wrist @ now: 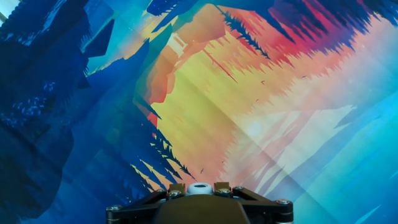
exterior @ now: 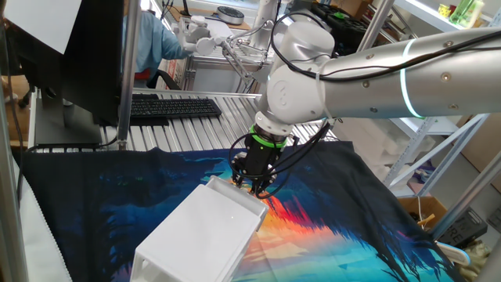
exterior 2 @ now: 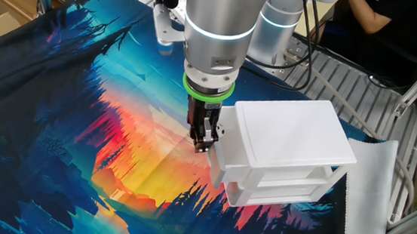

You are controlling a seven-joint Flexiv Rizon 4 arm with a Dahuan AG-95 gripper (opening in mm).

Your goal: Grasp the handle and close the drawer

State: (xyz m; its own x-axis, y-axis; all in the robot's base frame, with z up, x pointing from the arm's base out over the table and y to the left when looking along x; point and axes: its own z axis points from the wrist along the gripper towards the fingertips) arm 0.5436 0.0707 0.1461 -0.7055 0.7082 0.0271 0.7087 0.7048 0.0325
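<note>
Claw (exterior 2: 205, 142), my jaws narrowed, grip unconfirmed, beside the drawer (exterior 2: 223, 164) front; a slipped handle could leave it ajar.

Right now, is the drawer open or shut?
Open: the drawer front stands out from the cabinet; the gripper hangs beside it.

The end effector (exterior 2: 205, 141) hides the drawer's handle.

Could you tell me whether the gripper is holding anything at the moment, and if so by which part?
It cannot be told: the gripper sits with narrow jaws against the drawer's front, but no handle shows.
</note>
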